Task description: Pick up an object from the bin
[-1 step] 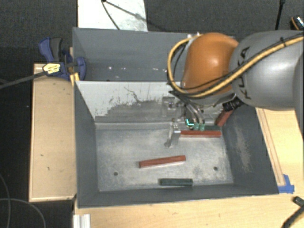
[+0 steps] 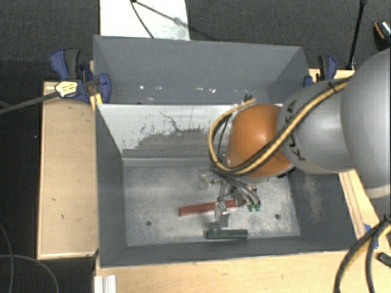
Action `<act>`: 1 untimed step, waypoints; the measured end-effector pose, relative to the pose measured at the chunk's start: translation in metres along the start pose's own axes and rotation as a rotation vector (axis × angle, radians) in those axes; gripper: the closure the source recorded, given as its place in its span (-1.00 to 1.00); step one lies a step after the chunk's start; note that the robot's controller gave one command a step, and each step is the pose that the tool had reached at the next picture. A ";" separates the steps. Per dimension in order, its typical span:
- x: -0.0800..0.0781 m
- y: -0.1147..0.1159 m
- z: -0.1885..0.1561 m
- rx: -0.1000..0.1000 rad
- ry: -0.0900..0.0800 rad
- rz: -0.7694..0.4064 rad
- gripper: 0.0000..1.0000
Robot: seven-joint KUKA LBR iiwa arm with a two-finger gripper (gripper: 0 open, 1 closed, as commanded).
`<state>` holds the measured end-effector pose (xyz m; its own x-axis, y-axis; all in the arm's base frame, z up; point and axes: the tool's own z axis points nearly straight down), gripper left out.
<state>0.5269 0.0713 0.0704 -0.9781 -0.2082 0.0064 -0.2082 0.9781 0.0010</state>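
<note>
My gripper [image 2: 223, 215] hangs low over the middle of the bin floor, under the orange cover, with its fingers pointing down. A reddish-brown stick-like thing [image 2: 195, 210] lies flat on the floor just left of the fingers, its right end reaching up to them. A dark green flat bar [image 2: 227, 234] lies right below the fingertips, close to the front wall. I cannot make out whether either thing is between the fingers.
The arm with its orange cover and cables comes in from the right and hides the back right part of the floor. A small green bit [image 2: 255, 207] shows beside the gripper body.
</note>
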 end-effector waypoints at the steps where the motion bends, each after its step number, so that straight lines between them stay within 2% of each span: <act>1: -0.003 0.000 -0.003 0.000 -0.008 0.005 1.00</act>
<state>0.5294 0.0717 0.0737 -0.9791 -0.2033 -0.0011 -0.2033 0.9791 0.0009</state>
